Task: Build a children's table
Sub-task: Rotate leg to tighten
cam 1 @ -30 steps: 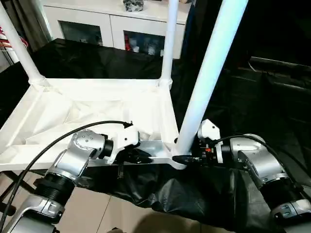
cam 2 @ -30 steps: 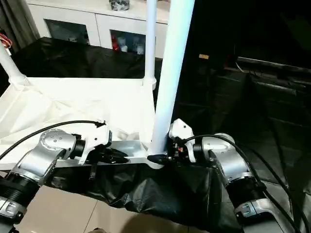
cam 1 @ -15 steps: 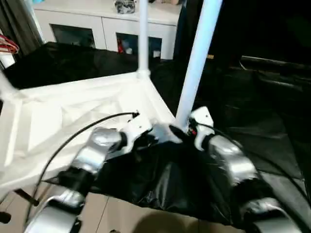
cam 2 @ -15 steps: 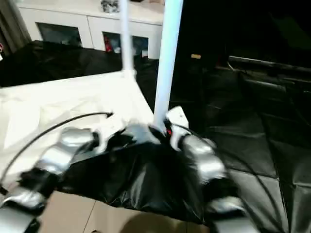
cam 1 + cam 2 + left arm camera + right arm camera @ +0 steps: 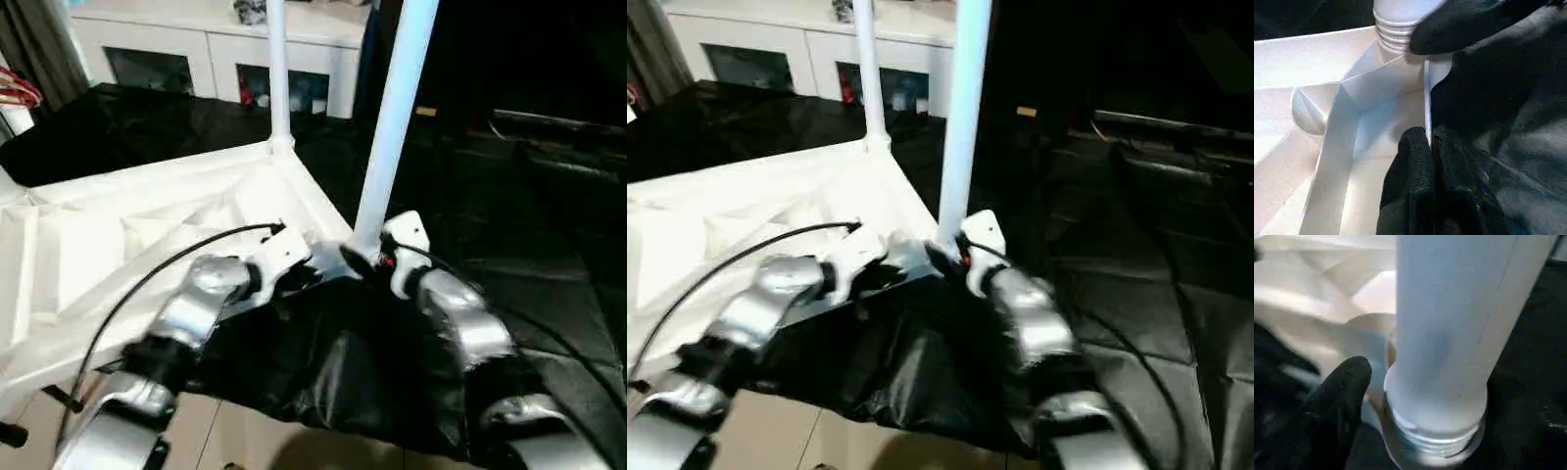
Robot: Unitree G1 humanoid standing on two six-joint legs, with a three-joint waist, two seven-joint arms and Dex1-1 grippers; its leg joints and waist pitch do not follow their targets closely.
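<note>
The white tabletop [image 5: 147, 225] lies upside down on black cloth, ribbed underside up. Three legs stand in its corner sockets: the near leg [image 5: 392, 117], a far leg [image 5: 276, 69] and one at the left edge [image 5: 5, 181]. My left gripper [image 5: 315, 274] is shut on the tabletop's rim [image 5: 1426, 83] close to the near corner. My right gripper [image 5: 361, 260] is shut on the threaded base of the near leg [image 5: 1449, 333]; one finger [image 5: 1342, 391] shows beside it, the other is hidden behind the leg.
A white glass-doored cabinet [image 5: 196, 59] stands behind the work. Black cloth [image 5: 323, 372] hangs over the front edge, above the tiled floor [image 5: 245, 431]. Dark draped surfaces [image 5: 549, 196] extend to the right. Something red [image 5: 20, 93] sits at the far left.
The tabletop has swung round on the cloth, its near corner carried forward and left by both grippers. The whole picture has also shifted. Both holds stay the same.
</note>
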